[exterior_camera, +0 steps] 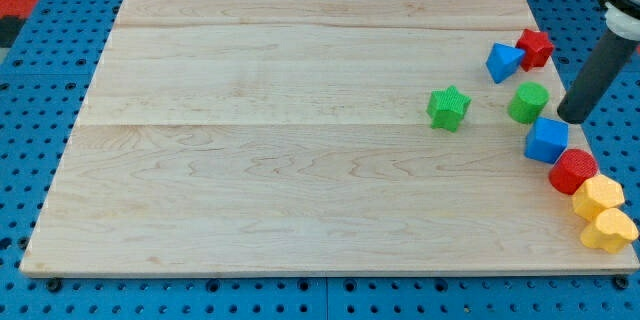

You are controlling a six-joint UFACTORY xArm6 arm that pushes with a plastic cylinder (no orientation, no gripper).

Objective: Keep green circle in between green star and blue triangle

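Observation:
The green circle [527, 102] sits at the view's right on the wooden board [300, 130]. The green star [449, 108] lies to its left, with a gap between them. The blue triangle [503, 62] lies just above and slightly left of the circle. My tip [573, 117] is right of the green circle, a short gap away, and just above the blue cube [546, 141].
A red star [535, 48] touches the blue triangle's right side. Below the blue cube, a red cylinder [572, 171] and two yellow blocks [598, 196] [608, 230] run down the board's right edge. Blue pegboard surrounds the board.

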